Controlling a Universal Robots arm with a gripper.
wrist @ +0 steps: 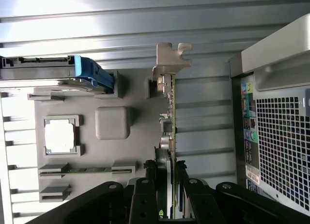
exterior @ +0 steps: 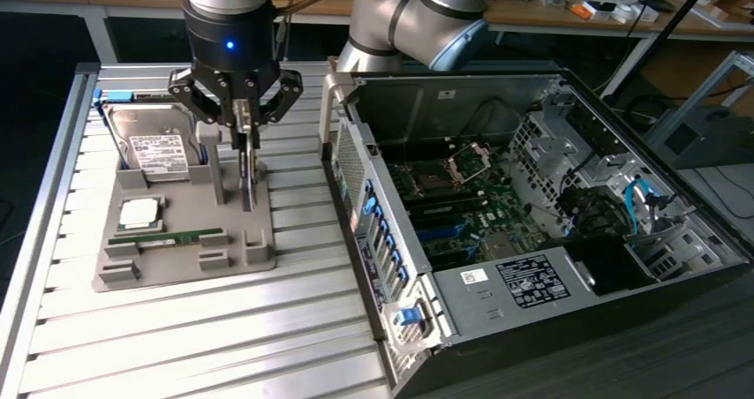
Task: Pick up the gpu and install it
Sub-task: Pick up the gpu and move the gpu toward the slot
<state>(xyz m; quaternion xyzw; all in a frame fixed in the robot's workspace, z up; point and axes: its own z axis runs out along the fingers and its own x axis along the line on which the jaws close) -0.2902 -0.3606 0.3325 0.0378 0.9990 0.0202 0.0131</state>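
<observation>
my arm (exterior: 229,2) runs out past the exterior view's upper edge. the gpu (exterior: 246,180) stands edge-on, its faces hidden, its upper end lost inside my gripper (exterior: 243,141). whether its lower edge touches the grey tray (exterior: 177,267) i cannot tell. the label print on the hard drive (exterior: 157,147) is too small to read. the computer case (wrist: 281,137) is cut off by the wrist view's edge.

gpu (wrist: 169,96): pale metal end; tray (wrist: 140,112): matt grey, probably plastic.
</observation>
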